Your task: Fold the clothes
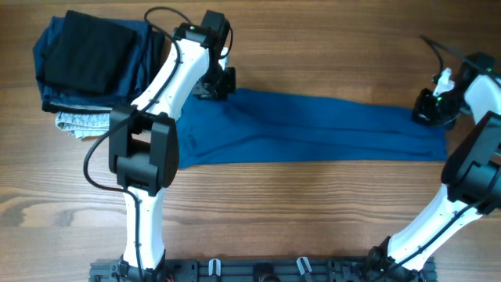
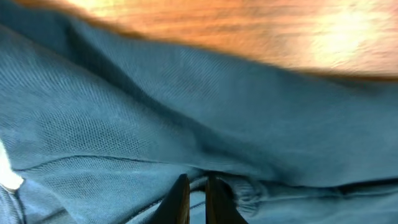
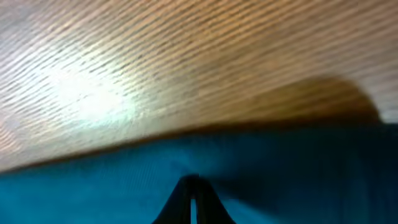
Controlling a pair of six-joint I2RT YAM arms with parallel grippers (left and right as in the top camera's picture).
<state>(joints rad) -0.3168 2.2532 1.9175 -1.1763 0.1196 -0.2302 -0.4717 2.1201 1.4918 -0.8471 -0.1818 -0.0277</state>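
The clothes (image 1: 313, 125), a plain medium-blue T-shirt, lie stretched into a long band across the table from left to right. My left gripper (image 1: 213, 84) is at the band's upper left end. In the left wrist view it (image 2: 198, 180) is shut on a puckered fold of the blue fabric (image 2: 186, 93). My right gripper (image 1: 429, 110) is at the band's right end. In the right wrist view it (image 3: 191, 180) is shut, with its tips pinching the blue fabric (image 3: 280, 174) near the edge.
A stack of folded garments sits at the back left: a black piece (image 1: 88, 48) on top, dark navy (image 1: 145, 55) beneath it, and grey speckled cloth (image 1: 78, 121) at the bottom. Bare wooden table (image 1: 313, 47) surrounds the shirt. A black rail (image 1: 258, 270) runs along the front edge.
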